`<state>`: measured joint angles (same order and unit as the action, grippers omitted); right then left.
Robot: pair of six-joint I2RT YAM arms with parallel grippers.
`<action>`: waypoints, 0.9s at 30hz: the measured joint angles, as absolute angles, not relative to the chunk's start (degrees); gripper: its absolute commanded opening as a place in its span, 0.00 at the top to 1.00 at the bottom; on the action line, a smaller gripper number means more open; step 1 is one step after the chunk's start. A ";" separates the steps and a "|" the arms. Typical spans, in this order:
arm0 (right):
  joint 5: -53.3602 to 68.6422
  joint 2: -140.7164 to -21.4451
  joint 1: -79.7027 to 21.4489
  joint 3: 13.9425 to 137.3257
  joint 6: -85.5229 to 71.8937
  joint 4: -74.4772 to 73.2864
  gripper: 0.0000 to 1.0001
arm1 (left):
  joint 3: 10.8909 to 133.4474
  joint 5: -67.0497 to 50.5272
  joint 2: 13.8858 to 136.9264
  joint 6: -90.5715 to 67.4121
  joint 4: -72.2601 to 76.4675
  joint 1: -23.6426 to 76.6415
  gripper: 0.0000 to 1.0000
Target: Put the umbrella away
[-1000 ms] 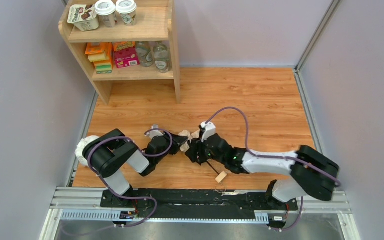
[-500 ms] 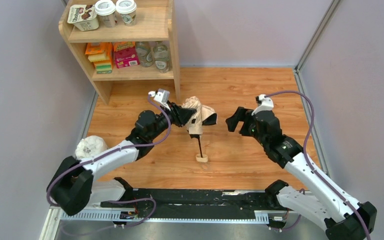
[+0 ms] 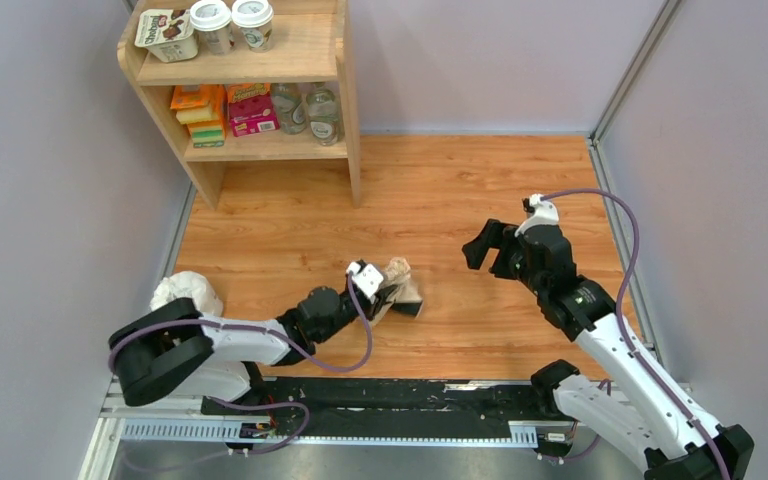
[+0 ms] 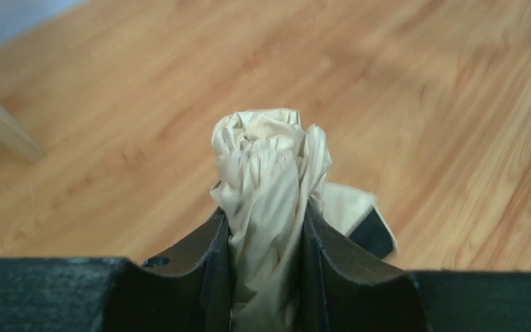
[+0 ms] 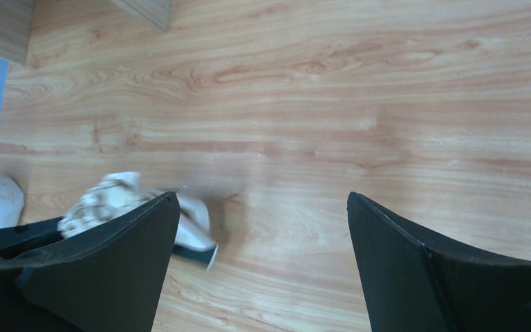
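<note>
Left gripper clamped on bunched canopy of umbrella. Right gripper, we see, spread wide, holding nothing, well right of umbrella.

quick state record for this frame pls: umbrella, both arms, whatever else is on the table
object: pale beige fabric umbrella, bunched up, front-centre of wooden table
left fingers: shut on the umbrella's canopy
right fingers: open, empty, well apart from the umbrella
umbrella-table contact: cannot tell
other: white lumpy bag at left edge; wooden shelf unit at far left, stocked
</note>
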<state>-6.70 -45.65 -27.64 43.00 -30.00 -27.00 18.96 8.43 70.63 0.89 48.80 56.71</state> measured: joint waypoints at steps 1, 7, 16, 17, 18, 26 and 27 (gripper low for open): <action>-6.28 -45.47 -27.46 42.24 -30.09 -27.07 0.07 | 15.88 10.66 73.73 1.10 51.77 58.28 1.00; -3.22 -45.74 -26.59 39.40 -30.61 -27.27 0.07 | 10.50 18.35 86.70 -3.86 67.55 60.55 1.00; 2.22 -47.07 -26.48 39.59 -30.41 -29.21 0.07 | 34.50 7.84 74.56 -25.26 23.94 52.05 1.00; 2.94 -47.48 -26.48 39.57 -30.46 -29.45 0.07 | 35.83 5.93 74.63 -27.42 21.76 50.17 1.00; 3.60 -47.92 -26.48 39.57 -30.57 -29.65 0.07 | 37.36 3.01 75.05 -30.06 18.68 47.75 1.00; 5.85 -48.34 -26.48 39.35 -31.05 -30.22 0.07 | 54.74 -2.39 88.31 -40.07 -10.07 42.22 0.83; 6.00 -48.31 -26.48 39.35 -31.07 -30.30 0.07 | 57.36 -1.91 90.37 -40.49 -13.19 42.22 0.75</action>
